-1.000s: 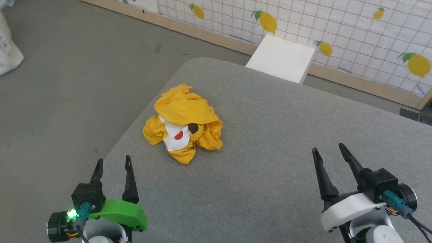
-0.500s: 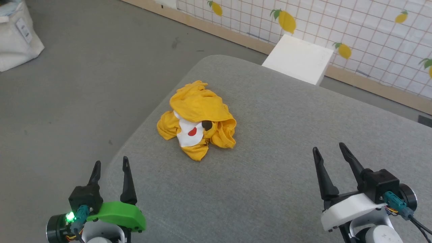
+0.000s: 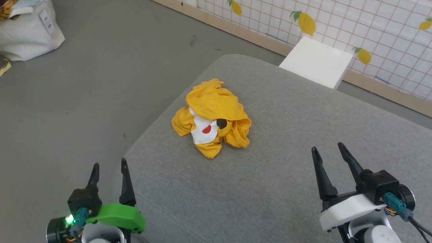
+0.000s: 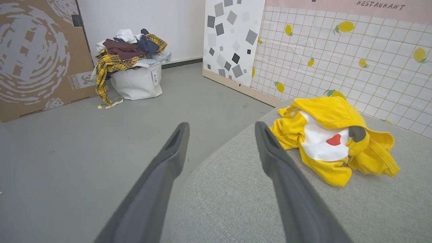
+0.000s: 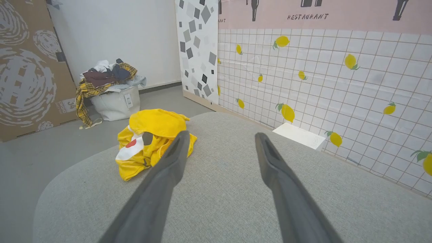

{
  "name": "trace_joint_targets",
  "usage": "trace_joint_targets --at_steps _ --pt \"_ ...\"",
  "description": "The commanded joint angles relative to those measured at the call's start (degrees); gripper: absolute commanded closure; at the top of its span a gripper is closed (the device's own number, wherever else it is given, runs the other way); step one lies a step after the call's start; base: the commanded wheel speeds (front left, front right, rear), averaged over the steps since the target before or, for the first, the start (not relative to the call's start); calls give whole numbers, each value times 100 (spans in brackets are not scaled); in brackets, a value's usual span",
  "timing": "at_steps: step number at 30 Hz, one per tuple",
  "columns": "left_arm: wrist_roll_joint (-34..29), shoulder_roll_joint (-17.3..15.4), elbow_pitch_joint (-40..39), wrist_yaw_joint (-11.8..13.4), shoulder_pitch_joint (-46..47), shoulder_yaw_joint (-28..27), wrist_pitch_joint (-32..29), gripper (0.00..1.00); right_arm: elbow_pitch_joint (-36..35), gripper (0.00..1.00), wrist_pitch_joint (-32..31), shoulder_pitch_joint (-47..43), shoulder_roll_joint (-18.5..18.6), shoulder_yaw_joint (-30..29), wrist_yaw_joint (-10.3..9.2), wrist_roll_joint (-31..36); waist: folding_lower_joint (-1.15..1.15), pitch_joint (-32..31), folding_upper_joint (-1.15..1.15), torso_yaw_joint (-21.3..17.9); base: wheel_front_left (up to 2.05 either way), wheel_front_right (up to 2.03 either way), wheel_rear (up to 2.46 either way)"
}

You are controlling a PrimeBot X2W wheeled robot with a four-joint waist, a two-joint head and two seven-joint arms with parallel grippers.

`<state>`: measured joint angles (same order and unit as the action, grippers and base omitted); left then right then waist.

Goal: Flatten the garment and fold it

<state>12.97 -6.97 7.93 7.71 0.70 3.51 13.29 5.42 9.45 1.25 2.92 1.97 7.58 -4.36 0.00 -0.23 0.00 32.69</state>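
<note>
The yellow T-shirt [image 3: 212, 118] lay crumpled in a heap on the grey padded table [image 3: 270, 195], toward its far left corner. The left gripper [image 3: 109, 163] hung at the table's near left edge, fingers spread and empty, the T-shirt well ahead to its right. The right gripper [image 3: 327, 146], likewise spread and empty, had the T-shirt well apart, ahead to its left.

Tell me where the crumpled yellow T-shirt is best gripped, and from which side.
Probably the pointed yellow fold at the near end of the T-shirt, which sticks out onto the grey cushion. Approach low from the robot's side; the heap's middle is bunched layers.
</note>
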Motion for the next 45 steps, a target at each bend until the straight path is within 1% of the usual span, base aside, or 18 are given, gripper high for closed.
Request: trace_joint_targets --at_steps 1,2,3,8,12,15,19,21,24,29,34,36,39,40,41,42,43,45 --pt "110 -21 47 37 46 26 61 0 18 0 65 110 -4 18 -8 -53 0 43 0 38 0 0 0" --pt "168 -12 59 15 78 30 50 0 11 0 63 119 -4 24 -8 -53 0 76 0 44 0 0 0" --pt "371 -8 96 -107 343 79 -116 0 -43 0 40 203 -4 48 -8 -19 0 274 0 7 0 0 0" --pt "771 -77 366 -395 1345 121 -673 0 -173 0 -31 428 -4 71 -9 91 0 778 0 -161 0 0 0" --pt "1131 -176 725 -598 2290 22 -1280 0 -299 0 -108 650 -4 127 -9 199 0 1261 0 -538 0 0 0" --pt "1401 -371 1078 -735 2927 -52 -1982 0 -336 0 -127 857 -4 190 -9 254 0 1618 0 -898 0 0 0" --pt "1839 -638 1427 -816 3617 -291 -2819 0 -337 0 -96 1125 -4 270 -9 290 0 2051 0 -1391 0 0 0" --pt "2041 -791 1613 -798 3853 -395 -3320 0 -332 0 -68 1232 -4 299 -9 285 0 2244 0 -1616 0 0 0" --pt "2297 -1020 1852 -702 4066 -549 -4024 0 -298 0 -5 1363 -4 328 -9 258 0 2472 0 -1916 0 0 0" --pt "2629 -1310 2035 -378 4045 -793 -5014 0 -164 0 126 1527 -4 392 -9 171 0 2713 0 -2346 0 0 0" --pt "2882 -1439 1960 -95 3604 -931 -5798 0 -19 0 259 1612 -4 418 -9 68 0 2804 0 -2622 0 0 0" --pt "2973 -1416 1840 45 3395 -988 -6012 0 41 0 297 1634 -4 421 -9 40 0 2800 0 -2685 0 0 0" --pt "3039 -1397 1632 158 3110 -995 -6248 0 120 0 350 1647 -4 400 -9 6 0 2738 0 -2742 0 0 0" --pt "3063 -1391 1543 165 3013 -989 -6315 22 151 0 369 1643 -4 385 -9 -15 0 2696 0 -2753 0 0 0" --pt "3076 -1392 1471 144 2940 -976 -6349 60 184 0 383 1640 -4 376 -9 -27 0 2644 0 -2761 0 0 0" --pt "3064 -1405 1361 118 2865 -986 -6290 100 220 0 400 1629 -4 365 -9 -44 0 2576 0 -2766 0 0 0" --pt "3021 -1433 1263 74 2818 -991 -6176 100 248 0 412 1619 -4 364 -9 -60 0 2508 0 -2773 0 0 0" --pt "2796 -1548 1046 -40 2752 -1010 -5679 100 302 0 439 1588 -4 360 -9 -81 0 2336 0 -2784 0 0 0"
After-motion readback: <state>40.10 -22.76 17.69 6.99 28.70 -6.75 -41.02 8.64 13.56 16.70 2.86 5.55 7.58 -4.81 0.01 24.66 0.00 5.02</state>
